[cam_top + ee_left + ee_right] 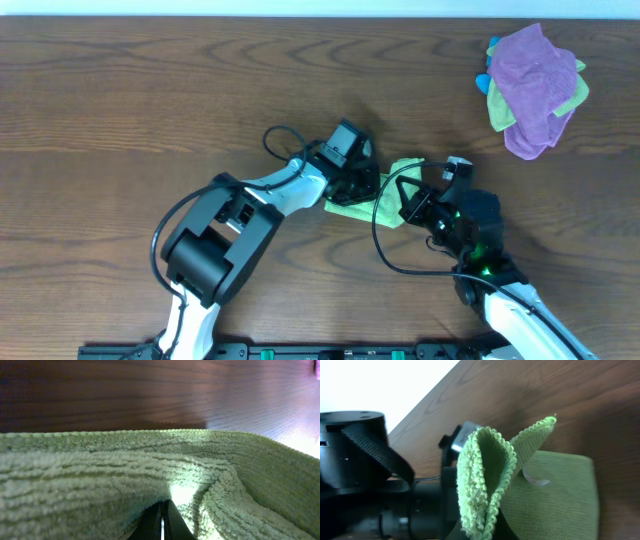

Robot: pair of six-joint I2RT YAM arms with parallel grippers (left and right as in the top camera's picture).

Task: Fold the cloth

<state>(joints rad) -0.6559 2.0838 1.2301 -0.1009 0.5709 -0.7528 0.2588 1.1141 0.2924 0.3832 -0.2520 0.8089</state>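
The cloth, doubled over with its white tag showing, sits near the middle of the surface, pinched from both sides: the left fingers are clamped on one fold and the right fingers on another, which stands up in a loop.

Table: dark brown wood grain, the grain running left to right. Far right corner: purple cloth in a loose crumpled heap, near the far edge. Yellow-green cloth is bunched under it, touching, and shows along the heap's right side and at its lower left. A small blue bit sticks out at the heap's left; cannot tell what it is. White surface lies beyond the far edge.
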